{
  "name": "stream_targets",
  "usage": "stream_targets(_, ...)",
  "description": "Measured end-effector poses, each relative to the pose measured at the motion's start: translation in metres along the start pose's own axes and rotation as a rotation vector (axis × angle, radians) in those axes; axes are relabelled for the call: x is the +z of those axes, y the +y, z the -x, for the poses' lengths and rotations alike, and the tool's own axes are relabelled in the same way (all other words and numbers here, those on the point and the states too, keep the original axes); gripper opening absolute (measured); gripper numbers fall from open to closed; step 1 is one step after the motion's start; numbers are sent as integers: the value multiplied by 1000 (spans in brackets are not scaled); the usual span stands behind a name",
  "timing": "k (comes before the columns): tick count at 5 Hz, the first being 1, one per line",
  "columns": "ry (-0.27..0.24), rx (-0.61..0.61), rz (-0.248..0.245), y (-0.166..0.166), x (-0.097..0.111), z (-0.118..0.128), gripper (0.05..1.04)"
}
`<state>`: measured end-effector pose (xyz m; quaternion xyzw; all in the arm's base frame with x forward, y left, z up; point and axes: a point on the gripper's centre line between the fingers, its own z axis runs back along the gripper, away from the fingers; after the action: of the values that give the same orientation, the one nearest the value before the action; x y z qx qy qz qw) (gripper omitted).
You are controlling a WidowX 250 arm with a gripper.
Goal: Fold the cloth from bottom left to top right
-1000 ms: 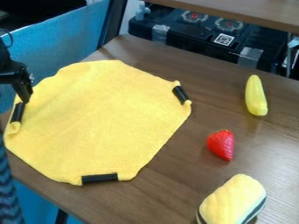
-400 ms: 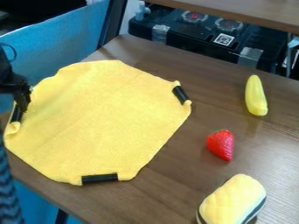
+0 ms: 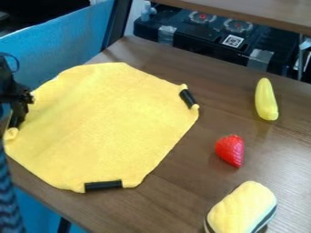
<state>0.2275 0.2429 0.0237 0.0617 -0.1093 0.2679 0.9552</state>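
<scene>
**Your tool [image 3: 18, 120] has edged down to the left, by the cloth's [image 3: 103, 123] left edge**

On your counter [image 3: 176, 191], the cloth lies unfolded, left of the striped toy [image 3: 240, 207], yellow toy [image 3: 265, 99] and strawberry [image 3: 229, 150]. You can't tell the tool's grip state.

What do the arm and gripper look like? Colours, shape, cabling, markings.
Arm: black in the part seen. Gripper: also black, angular, narrow at the bottom, with a wider section above and a small knobbly bit on its side. Thin dark cable curves in a loop beside the arm. I can't make out any markings on either.
</scene>
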Motion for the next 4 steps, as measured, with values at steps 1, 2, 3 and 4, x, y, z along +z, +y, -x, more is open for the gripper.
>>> stream_targets(1, -4, 3, -10, 0, -5, 4, 366)
stream_targets(2, -7, 1, -10, 0, -5, 7, 169)
stream_targets(3, 35, 3, 30, -1, 1, 16, 78)
stream_targets(4, 73, 50, 81, -12, 26, 13, 68)
